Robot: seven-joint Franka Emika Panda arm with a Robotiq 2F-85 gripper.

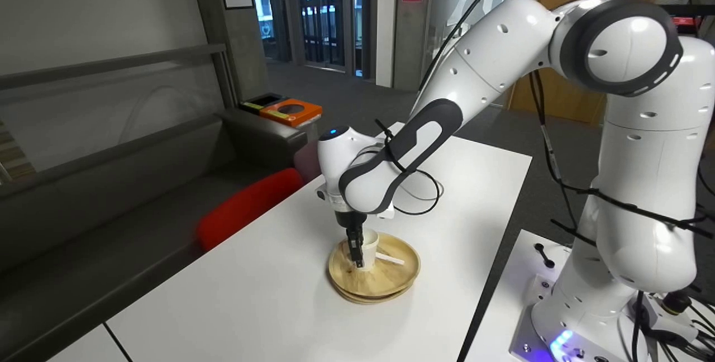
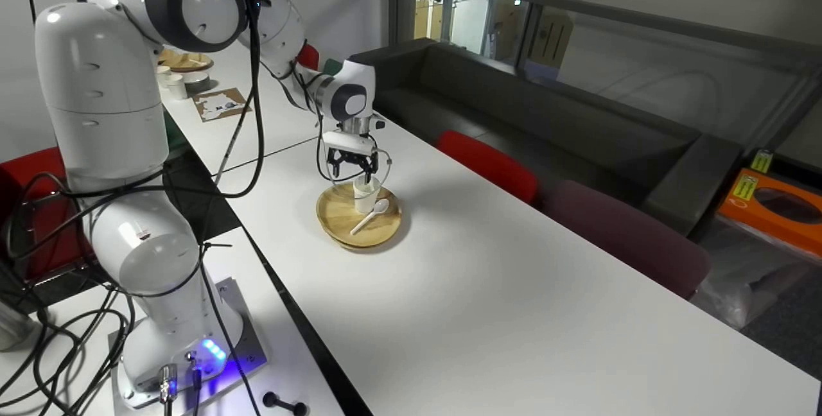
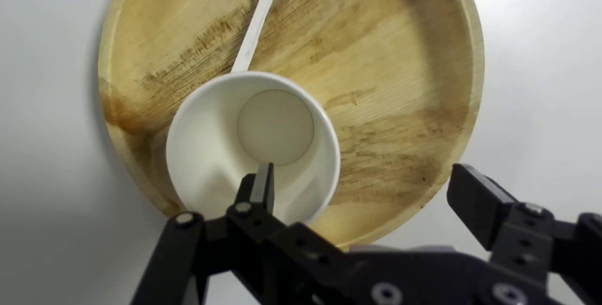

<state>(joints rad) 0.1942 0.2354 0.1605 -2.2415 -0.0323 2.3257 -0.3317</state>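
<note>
I've got the gripper (image 3: 362, 171) at the bottom of my wrist view with its jaws spread wide, the plate's rim and the tabletop showing in the gap. The finger on the left of that frame overlaps the mouth of the white cup (image 3: 277, 128), which sits upright left of centre; I can't tell whether the fingertip dips inside or touches the wall. The cup stands on stacked wooden plates (image 1: 371, 284), and a white spoon (image 2: 369, 216) lies on the top plate beside it. In my wrist view the spoon runs from the top edge of the frame down to the cup's rim. In both exterior views the stack is near the middle of the frame, on the white table (image 2: 514, 300). A red chair (image 2: 488, 165) stands at the table's edge in an exterior view, right of centre, with a grey sofa (image 2: 546, 124) behind it.
</note>
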